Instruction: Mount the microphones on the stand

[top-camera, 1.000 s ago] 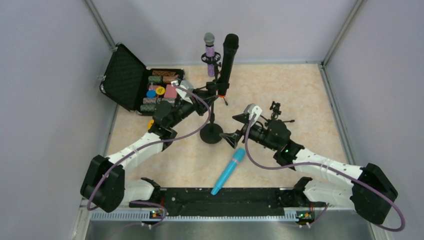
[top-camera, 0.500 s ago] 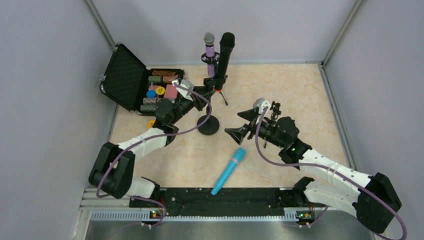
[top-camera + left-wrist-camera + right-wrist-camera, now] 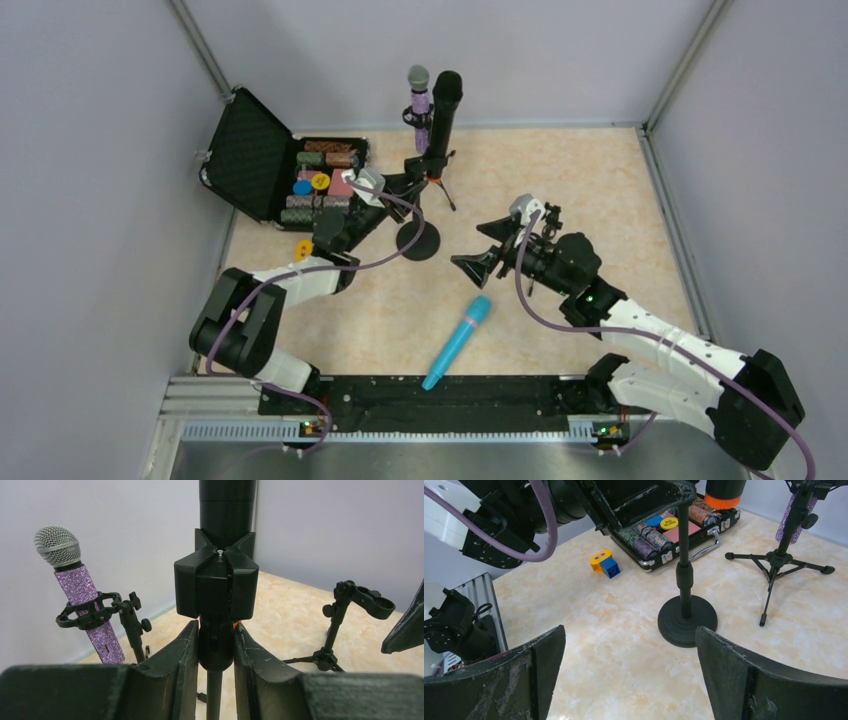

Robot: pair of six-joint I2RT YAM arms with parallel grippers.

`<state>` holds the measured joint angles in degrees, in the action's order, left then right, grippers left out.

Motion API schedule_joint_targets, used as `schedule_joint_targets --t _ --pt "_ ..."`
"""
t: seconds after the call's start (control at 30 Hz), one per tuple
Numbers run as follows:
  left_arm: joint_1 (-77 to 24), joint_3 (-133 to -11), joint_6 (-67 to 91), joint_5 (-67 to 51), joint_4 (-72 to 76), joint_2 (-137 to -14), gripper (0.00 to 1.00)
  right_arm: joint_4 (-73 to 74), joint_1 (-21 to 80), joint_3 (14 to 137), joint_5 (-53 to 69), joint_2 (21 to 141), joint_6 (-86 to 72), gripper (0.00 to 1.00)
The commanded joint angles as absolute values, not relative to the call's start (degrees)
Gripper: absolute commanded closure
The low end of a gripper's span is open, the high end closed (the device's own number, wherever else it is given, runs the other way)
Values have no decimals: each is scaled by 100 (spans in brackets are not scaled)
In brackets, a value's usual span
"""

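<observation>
Open beige tabletop [image 3: 360,320] surrounds the light blue microphone [image 3: 457,342], lower centre. Left gripper [image 3: 215,647], arm stretched toward upper centre, clamps the round-based black stand [image 3: 418,240] carrying the matte black, orange-ended microphone [image 3: 441,115]; right gripper [image 3: 480,250] gapes wide.

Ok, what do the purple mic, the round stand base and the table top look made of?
The purple microphone: body covered in sparkling glitter or tiny rhinestones; head silver wire mesh, likely metal. The round stand base: matte black, dull even sheen, probably metal, possibly plastic. The table top: smooth beige marble pattern with soft sheen; stone or laminate, cannot tell.
</observation>
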<state>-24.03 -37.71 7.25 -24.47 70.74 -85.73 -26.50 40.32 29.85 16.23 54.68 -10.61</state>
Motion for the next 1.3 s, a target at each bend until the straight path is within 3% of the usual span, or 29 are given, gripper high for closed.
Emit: schedule_joint_targets --t 0.0,0.23,0.43,0.5,1.07,1.27 --pt "-2382 -3623 672 -2388 8218 -8315 100 -2831 3964 3153 1658 5347 -1067 1" --pt "-2381 -3353 747 -2187 8297 -8364 100 -2843 3954 3182 1709 5470 -1060 1" --pt "-2382 -3401 784 -2136 8102 -8353 57 -2839 3954 3214 1803 5446 -1016 1" --pt "-2382 -3408 766 -2136 8043 -8339 49 -2872 3960 3201 1787 5457 -1004 1" --pt "-2381 -3011 452 -1782 7340 -7641 12 -2614 3851 3598 1833 5767 -1363 1" --pt "-2382 -2935 309 -1825 5643 -6736 3 -1313 3676 4571 1942 6110 -1585 1"
